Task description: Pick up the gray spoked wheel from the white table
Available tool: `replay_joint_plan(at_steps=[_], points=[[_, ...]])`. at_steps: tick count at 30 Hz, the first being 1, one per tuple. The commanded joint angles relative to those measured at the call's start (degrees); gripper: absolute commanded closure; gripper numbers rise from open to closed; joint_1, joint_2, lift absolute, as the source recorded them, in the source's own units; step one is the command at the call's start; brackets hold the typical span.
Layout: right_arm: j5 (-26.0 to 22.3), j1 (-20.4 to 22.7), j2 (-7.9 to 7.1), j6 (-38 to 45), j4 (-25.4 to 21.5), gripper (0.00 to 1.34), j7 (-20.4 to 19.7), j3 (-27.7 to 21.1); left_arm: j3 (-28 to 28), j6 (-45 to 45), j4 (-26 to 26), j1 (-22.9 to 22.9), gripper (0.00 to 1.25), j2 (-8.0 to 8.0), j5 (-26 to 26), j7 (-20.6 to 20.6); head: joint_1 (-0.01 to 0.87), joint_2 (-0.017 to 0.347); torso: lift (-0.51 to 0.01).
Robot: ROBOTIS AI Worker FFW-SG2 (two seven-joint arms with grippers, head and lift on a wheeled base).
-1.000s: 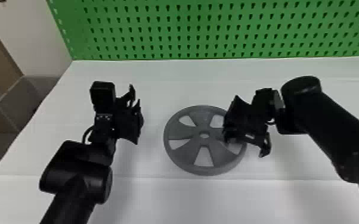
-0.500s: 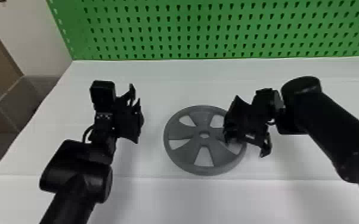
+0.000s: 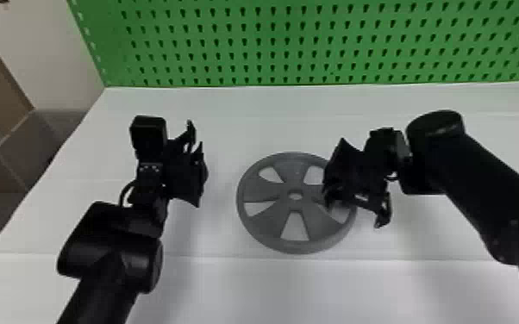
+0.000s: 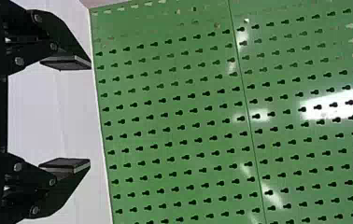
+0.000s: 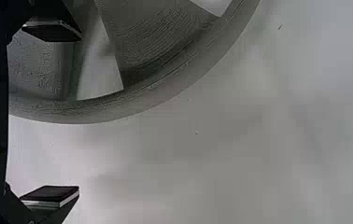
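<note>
Gray round spoked wheel (image 3: pixel 289 206): flat on white surface (image 3: pixel 271 288), right side part-hidden beneath black two-fingered right claw (image 3: pixel 355 211) | Right claw: released, straddling wheel's rim, contact unclear | Black two-fingered left claw (image 3: pixel 196 163): released, left of wheel | Green perforated pegboard (image 3: pixel 293 43): beyond wheel, cropped

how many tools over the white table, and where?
2. Left tool: open, left of the gray spoked wheel. Right tool: open at the wheel's right side, one finger seen inside its rim, the other outside.
</note>
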Motion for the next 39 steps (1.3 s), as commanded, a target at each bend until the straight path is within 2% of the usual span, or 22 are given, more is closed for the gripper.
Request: replay_joint_plan(at_steps=[1,8,11,16,20,24,28,39], points=[[-0.06,0.09,-0.05,-0.07,0.01,0.25,0.00,0.10,-0.05,0.00,0.00,0.07,0.50,0.00,0.01,0.00,0.779,0.107,-0.070],[-0.06,0.00,-0.14,-0.43,-0.08,0.45,0.00,1.16,-0.05,0.00,0.00,0.07,0.50,0.00,0.10,0.00,0.779,0.107,-0.070],[-0.06,-0.09,-0.14,-0.51,-0.08,0.58,0.00,1.42,-0.05,0.00,0.00,0.07,0.50,0.00,0.10,0.00,0.779,0.107,-0.070],[-0.06,-0.09,-0.14,-0.60,-0.25,0.63,0.00,1.86,-0.05,0.00,0.00,0.07,0.50,0.00,0.01,0.00,0.779,0.107,-0.070],[-0.06,-0.09,-0.14,-0.86,-0.61,0.79,0.09,2.21,-0.05,0.00,0.00,0.07,0.50,0.00,0.01,0.00,0.779,0.107,-0.070],[-0.06,-0.09,-0.23,-0.95,-0.96,0.86,0.09,3.00,-0.13,0.00,0.00,0.07,0.50,0.09,0.01,0.00,0.779,0.107,-0.070],[-0.06,-0.18,-0.14,-0.86,-1.31,1.08,0.09,4.50,-0.13,0.00,0.00,0.07,0.50,0.09,0.01,0.00,0.779,0.107,-0.070],[-0.41,-0.09,-0.14,-0.86,-1.57,1.09,0.09,4.58,-0.13,0.00,0.00,0.07,0.50,0.09,0.10,0.00,0.779,0.107,-0.070]])
